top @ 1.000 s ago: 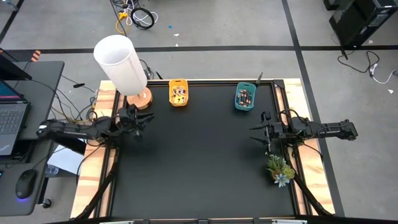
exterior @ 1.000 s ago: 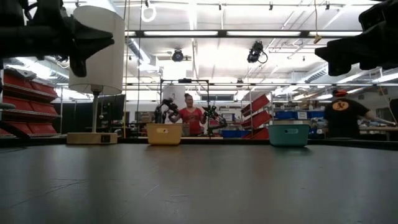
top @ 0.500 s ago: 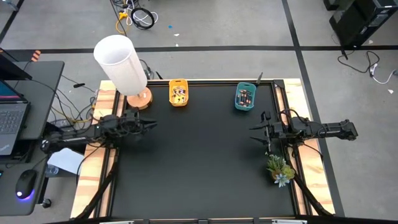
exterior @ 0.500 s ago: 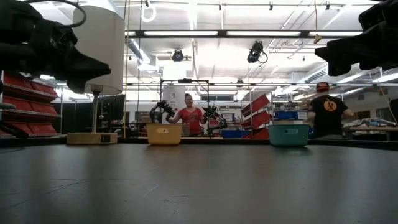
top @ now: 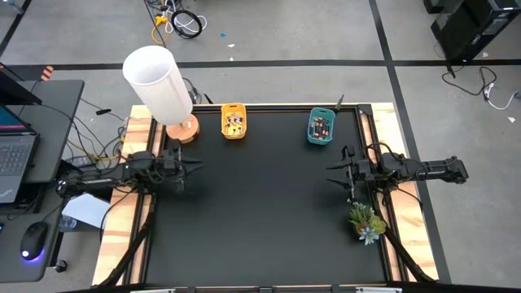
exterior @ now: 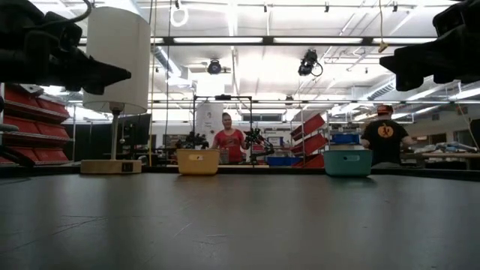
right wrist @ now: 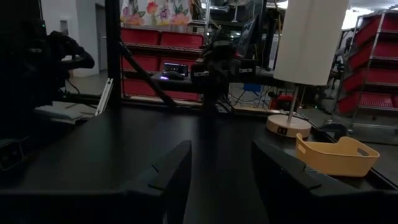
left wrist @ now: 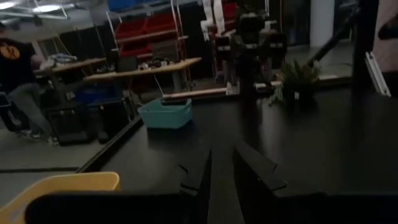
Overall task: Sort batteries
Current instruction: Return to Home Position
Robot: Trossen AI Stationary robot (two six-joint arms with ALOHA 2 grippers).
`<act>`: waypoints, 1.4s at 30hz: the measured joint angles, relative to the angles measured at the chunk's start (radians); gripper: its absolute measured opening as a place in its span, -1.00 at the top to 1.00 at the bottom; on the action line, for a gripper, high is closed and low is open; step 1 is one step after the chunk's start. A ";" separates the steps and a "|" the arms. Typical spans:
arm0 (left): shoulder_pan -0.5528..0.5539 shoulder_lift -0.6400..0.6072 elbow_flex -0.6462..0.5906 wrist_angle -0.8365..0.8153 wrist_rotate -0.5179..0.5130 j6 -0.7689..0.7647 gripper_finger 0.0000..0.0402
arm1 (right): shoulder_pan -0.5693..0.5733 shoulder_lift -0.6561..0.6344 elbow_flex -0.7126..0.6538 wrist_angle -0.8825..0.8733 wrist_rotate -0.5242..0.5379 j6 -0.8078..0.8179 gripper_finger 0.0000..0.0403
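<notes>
Batteries lie in two small bins at the table's far edge: some in the yellow bin (top: pixel 234 121), some in the teal bin (top: pixel 320 128). They are too small to tell apart. My left gripper (top: pixel 193 165) hovers at the table's left side, level and pointing right. Its fingers (left wrist: pixel 222 165) stand a narrow gap apart with nothing between them. My right gripper (top: pixel 330 171) hovers at the right side pointing left. It (right wrist: pixel 221 162) is open wide and holds nothing. Both grippers are nearer than the bins and well above the mat.
A white lamp (top: pixel 159 81) on a wooden base stands at the far left corner, next to the yellow bin. A small potted plant (top: pixel 366 221) sits at the right edge, near my right arm. The black mat (top: pixel 260 212) spreads between the arms. People stand in the room behind.
My left gripper has sunk a little, rolled about its own long line and come level, now pointing toward the table's right edge. The gap between its fingers looks unchanged. In the room behind, a person has walked leftward.
</notes>
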State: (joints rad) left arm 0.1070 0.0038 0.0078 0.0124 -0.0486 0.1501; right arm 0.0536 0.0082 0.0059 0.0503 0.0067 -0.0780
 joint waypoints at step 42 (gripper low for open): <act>-0.085 -0.004 -0.001 0.116 -0.011 -0.005 0.65 | 0.000 0.000 0.000 0.001 0.000 0.000 0.13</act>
State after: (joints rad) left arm 0.0223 -0.0002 0.0071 0.1287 -0.0601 0.1448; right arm 0.0536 0.0082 0.0059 0.0509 0.0067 -0.0780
